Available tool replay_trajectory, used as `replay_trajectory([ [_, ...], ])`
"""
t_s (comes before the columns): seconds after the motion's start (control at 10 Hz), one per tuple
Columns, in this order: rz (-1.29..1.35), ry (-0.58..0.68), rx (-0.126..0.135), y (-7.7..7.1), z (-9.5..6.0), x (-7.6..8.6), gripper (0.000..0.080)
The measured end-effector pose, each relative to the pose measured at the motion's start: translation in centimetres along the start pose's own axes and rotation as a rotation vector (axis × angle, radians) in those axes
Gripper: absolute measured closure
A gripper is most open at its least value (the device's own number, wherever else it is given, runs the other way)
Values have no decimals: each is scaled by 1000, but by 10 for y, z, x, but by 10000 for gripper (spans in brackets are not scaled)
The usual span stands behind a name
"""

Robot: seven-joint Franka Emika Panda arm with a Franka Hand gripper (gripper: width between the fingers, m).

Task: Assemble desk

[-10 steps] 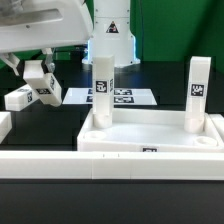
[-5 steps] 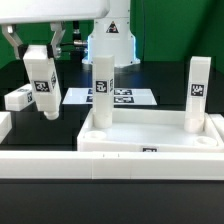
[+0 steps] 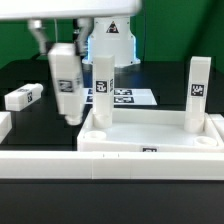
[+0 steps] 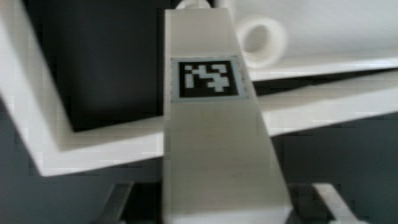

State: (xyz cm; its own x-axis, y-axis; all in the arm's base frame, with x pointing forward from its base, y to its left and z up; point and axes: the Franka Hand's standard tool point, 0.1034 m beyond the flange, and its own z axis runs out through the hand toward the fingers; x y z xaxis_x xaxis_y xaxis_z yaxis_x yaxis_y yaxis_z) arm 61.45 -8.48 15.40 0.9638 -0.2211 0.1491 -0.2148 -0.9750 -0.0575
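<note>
The white desk top lies tray-like on the black table, with two white tagged legs standing upright in its sockets, one at its far-left corner and one at its right. My gripper is shut on a third leg and holds it nearly upright in the air, just to the exterior view's left of the desk top. In the wrist view this leg runs away from my gripper over the top's rim near a round socket. A fourth leg lies flat at the far left.
The marker board lies flat behind the desk top. A long low white rail runs across the front. A white block sits at the left edge. The robot base stands at the back.
My gripper has carried the held leg to the exterior view's right, toward the desk top, and turned it from tilted to nearly upright. The lying leg and the desk top have not moved.
</note>
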Motion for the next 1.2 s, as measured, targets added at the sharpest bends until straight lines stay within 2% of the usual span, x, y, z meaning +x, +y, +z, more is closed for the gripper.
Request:
replay_trajectory([
  [0.1,-3,2,3,-19,0,0,508],
  [0.2,17,11,9,-21,2,0,508],
  [0.5,15,27,5,-19,3,1,508],
  [0.6,12,135,-8,-23,2,6,508],
  [0.7,35,143,3,-40,4,-6,508],
  [0.9,56,145,29,-78,-2,-8,508],
  [1.0,59,142,36,-87,-4,-8,508],
  [1.2,70,133,30,-80,-2,-3,508],
])
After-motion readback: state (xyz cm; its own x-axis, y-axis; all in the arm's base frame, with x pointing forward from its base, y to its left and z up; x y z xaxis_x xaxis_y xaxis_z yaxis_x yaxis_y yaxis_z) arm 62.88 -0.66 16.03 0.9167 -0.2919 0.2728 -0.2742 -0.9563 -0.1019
